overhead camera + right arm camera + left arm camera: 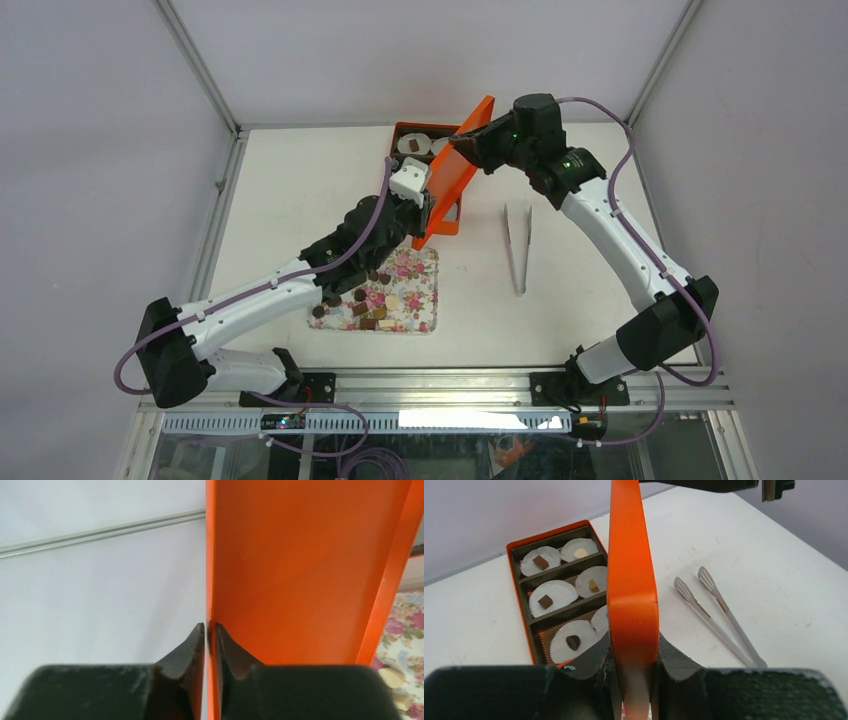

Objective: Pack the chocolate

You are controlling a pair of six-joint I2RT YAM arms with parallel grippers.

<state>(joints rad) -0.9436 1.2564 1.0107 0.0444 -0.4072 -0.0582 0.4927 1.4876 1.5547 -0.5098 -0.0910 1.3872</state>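
Note:
The orange box lid [455, 172] is held tilted on edge above the table, beside the open orange box [398, 131]. My left gripper [424, 215] is shut on the lid's near end, and the lid [631, 580] stands between its fingers [633, 641]. My right gripper [468, 142] is shut on the lid's far edge [300, 570], pinching its thin wall [210, 628]. The box [518, 600] holds white paper cups, each with one small chocolate [545, 601]. Several loose chocolates [370, 308] lie on the floral tray [418, 290].
Metal tongs [518, 248] lie on the table right of the box; they also show in the left wrist view [719, 616]. The floral tray's corner [402, 645] shows in the right wrist view. Metal frame rails run along the table's back and sides.

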